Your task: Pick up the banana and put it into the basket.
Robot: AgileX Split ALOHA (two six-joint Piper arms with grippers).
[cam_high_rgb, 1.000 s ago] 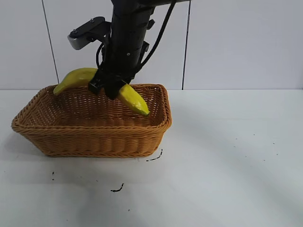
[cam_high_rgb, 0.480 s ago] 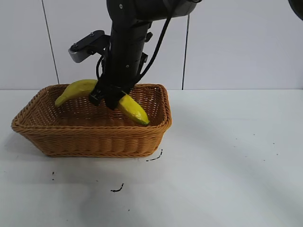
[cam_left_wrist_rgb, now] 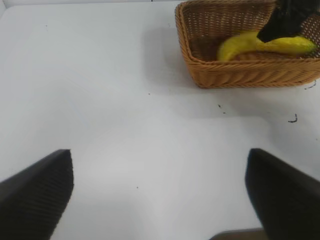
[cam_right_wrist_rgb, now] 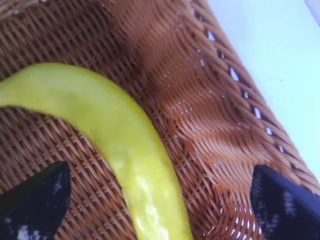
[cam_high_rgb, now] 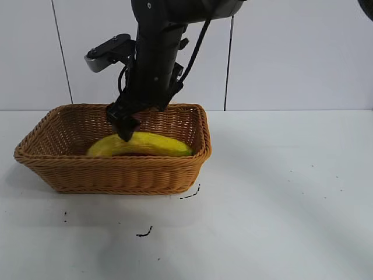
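Note:
The yellow banana [cam_high_rgb: 140,144] lies on the floor of the orange-brown wicker basket [cam_high_rgb: 116,166], along its near wall. My right gripper [cam_high_rgb: 129,125] hangs just above the banana inside the basket, open, with nothing between its fingers. In the right wrist view the banana [cam_right_wrist_rgb: 125,145] runs across the weave [cam_right_wrist_rgb: 200,110] between the spread jaws of the right gripper [cam_right_wrist_rgb: 159,200], touching neither. My left gripper [cam_left_wrist_rgb: 160,192] is open over bare table far from the basket [cam_left_wrist_rgb: 240,77]; that view also shows the banana [cam_left_wrist_rgb: 245,44] under the right gripper [cam_left_wrist_rgb: 287,20].
The basket stands on a white table [cam_high_rgb: 280,192] in front of a white panelled wall. Small black marks [cam_high_rgb: 189,194] dot the table near the basket's front corner. To the right of the basket lies open table.
The right gripper has opened and let go of the banana. The banana has dropped from above the rim onto the basket floor.

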